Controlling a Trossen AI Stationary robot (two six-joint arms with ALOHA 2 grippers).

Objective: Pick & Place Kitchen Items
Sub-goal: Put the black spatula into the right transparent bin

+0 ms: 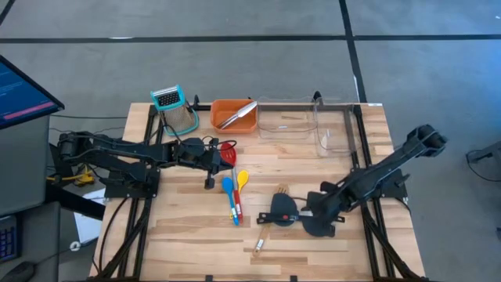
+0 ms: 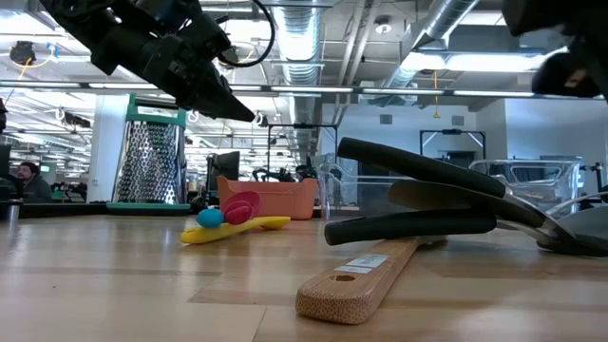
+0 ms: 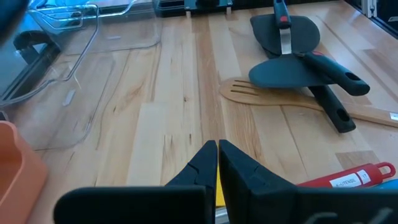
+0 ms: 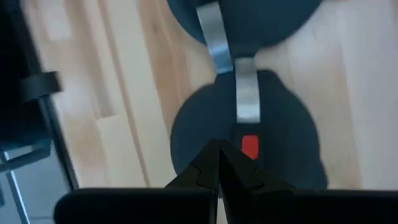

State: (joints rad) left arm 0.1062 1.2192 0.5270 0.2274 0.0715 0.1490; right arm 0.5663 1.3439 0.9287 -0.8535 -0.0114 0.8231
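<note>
Three spatulas [image 1: 293, 215] look light and stiff; grip a handle. Right gripper [image 1: 322, 213] and left gripper [image 1: 221, 159] fingers are pressed together, empty.

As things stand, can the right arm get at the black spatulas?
Probably yes: the right gripper, fingers shut, hovers directly over the black spatulas, with nothing between. It would need to open first.

Bare table [image 1: 188, 227] front-left — spatulas [image 1: 301, 215] crowd right.
</note>
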